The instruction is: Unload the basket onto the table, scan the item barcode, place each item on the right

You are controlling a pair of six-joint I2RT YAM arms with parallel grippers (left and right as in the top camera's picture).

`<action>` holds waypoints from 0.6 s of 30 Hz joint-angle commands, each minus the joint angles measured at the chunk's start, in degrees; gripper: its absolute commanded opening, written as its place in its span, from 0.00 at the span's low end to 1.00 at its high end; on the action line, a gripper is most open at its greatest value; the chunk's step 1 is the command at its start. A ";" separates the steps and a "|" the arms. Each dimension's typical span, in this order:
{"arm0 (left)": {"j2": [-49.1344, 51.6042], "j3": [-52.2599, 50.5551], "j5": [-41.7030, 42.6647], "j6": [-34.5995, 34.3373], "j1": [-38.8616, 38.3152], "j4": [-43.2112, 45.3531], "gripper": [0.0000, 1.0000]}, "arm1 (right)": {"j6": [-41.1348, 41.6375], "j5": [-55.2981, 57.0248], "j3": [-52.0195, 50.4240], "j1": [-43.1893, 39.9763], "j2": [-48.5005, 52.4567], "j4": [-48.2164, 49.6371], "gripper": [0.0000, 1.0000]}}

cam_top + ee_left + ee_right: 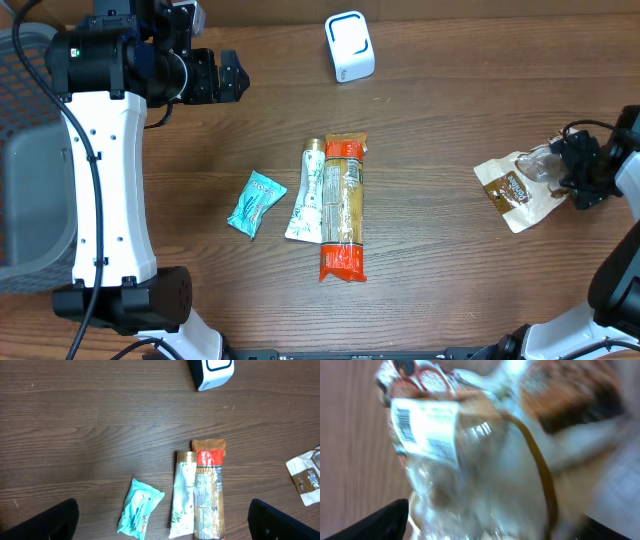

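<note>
A brown and clear packet (520, 186) lies on the table at the far right. My right gripper (577, 172) is at its right end. In the right wrist view the packet (485, 460) fills the blurred frame and shows a white barcode label (420, 427). It sits between my right gripper's (495, 527) widely parted fingers, so the gripper is open. The white scanner (349, 46) stands at the back centre and shows too as the scanner (212, 371) in the left wrist view. My left gripper (228, 78) hangs open and empty at the back left.
A teal wipes pack (256, 203), a white tube (310, 192) and a long orange and red package (344, 207) lie side by side mid-table. A grey basket (25, 150) stands at the left edge beside the left arm's base.
</note>
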 commanded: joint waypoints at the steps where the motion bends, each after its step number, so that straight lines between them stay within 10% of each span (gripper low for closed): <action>1: 0.13 0.17 -0.13 1.29 -0.02 0.04 1.00 | -5.27 -0.17 7.52 -1.07 -3.54 -4.04 0.91; 8: 0.13 0.17 -0.15 1.29 -0.02 0.04 1.00 | -15.15 -5.90 25.86 1.99 -6.25 -21.55 0.94; 18: 0.13 0.17 -0.13 1.29 -0.02 0.04 1.00 | -22.27 -16.85 21.05 22.97 -1.38 -19.82 1.00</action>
